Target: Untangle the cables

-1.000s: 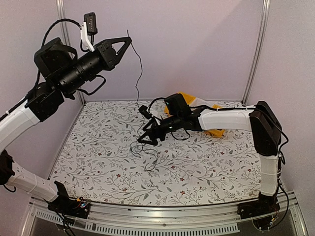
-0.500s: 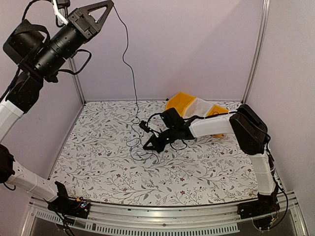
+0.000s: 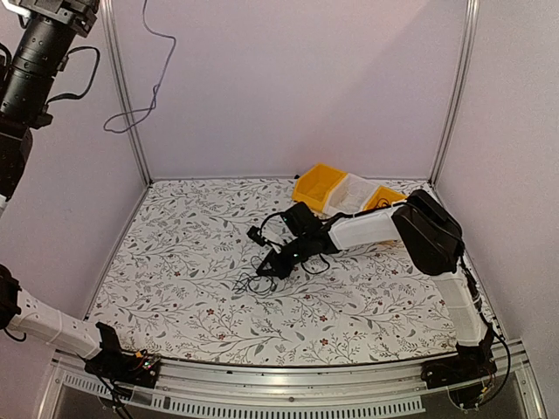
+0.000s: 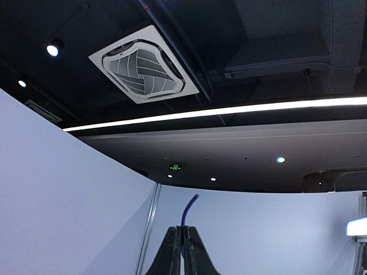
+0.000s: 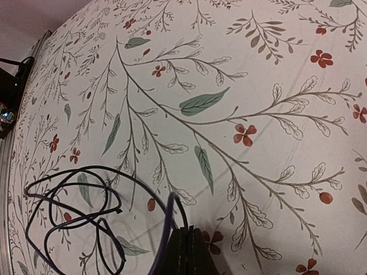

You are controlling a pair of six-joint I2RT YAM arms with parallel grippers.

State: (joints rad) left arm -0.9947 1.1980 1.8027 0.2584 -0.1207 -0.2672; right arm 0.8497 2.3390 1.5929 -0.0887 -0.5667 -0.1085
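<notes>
While the cable clump (image 3: 253,281) lies in loose black loops near the middle of the desk (image 3: 175,323), a second strand, the hanging cable (image 3: 154,83), dangles high up toward the desk's far left corner. It drops from the top of the overhead view and ends in a small loop in front of the wall.

The right claw (image 5: 186,232) sits low at the clump, its jaws pressed fully together just above the floral desk cover. A strand of the clump curves into its tips and appears pinched there.

The left claw (image 4: 183,230) is up out of the overhead view. Its wrist camera shows the jaws closed tight on the hanging cable, whose purplish end pokes up between them.

Three bins stand at the far right corner: a yellow bin (image 3: 316,186), a clear bin (image 3: 354,194) and a second yellow bin (image 3: 387,199), the last partly hidden by the right arm (image 3: 376,229).
</notes>
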